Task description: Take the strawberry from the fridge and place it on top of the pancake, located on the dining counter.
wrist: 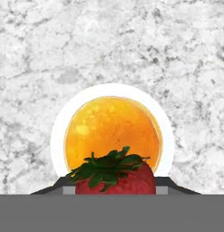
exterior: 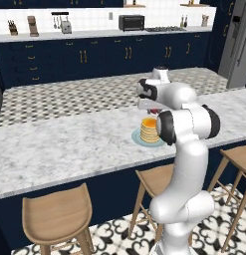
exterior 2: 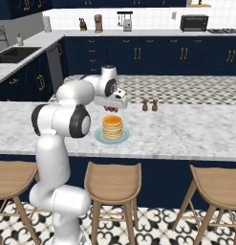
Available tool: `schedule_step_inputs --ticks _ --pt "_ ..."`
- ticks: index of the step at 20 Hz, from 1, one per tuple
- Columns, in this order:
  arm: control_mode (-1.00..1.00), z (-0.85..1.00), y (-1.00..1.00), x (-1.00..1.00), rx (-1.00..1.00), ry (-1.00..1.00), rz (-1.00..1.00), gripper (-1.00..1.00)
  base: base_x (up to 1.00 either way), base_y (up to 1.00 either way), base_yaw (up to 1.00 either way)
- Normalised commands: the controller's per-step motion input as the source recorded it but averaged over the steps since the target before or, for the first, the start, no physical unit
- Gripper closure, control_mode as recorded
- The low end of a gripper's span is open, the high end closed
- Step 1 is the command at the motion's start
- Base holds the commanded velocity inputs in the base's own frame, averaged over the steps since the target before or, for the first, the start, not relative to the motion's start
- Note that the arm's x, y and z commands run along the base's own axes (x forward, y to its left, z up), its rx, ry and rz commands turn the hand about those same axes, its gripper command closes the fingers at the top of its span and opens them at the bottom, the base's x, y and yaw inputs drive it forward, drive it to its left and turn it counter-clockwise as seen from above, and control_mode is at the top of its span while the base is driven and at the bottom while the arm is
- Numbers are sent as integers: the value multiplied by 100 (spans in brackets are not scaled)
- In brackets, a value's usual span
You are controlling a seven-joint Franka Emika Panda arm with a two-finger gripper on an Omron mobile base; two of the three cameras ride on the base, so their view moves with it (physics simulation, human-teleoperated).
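One strawberry [wrist: 115, 177] sits pinched in your gripper [wrist: 115, 188] above the pancake [wrist: 112, 134], hanging toward six o'clock. Let go there and it could roll onto the plate [wrist: 59, 131].

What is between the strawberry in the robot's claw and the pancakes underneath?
Nothing: in the hand view the strawberry hangs over the pancake with bare air between; the right base view shows that gap too.

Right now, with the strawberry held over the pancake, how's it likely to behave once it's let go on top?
The strawberry is rounded and tapered, so it could roll or tip rather than sit still. The pancake top looks glossy orange, perhaps slippery. It looks small against the gripper, so it is probably light, and likely soft, bruising under a hard squeeze.
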Motion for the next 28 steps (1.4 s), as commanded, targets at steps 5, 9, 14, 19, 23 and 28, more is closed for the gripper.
schedule_step_inputs --ticks 5,9,14,19,23,28 --pt "-100 -38 0 6 0 0 0 100 0 0 0" --pt "-100 -26 -2 0 0 0 0 100 0 0 0" --pt "-100 -22 -2 -4 0 0 0 100 0 0 0" --pt "-100 -23 0 -9 0 0 0 100 0 0 0" --pt "-100 -20 0 0 0 0 0 100 0 0 0" --pt "-100 -8 0 0 0 0 0 100 0 0 0"
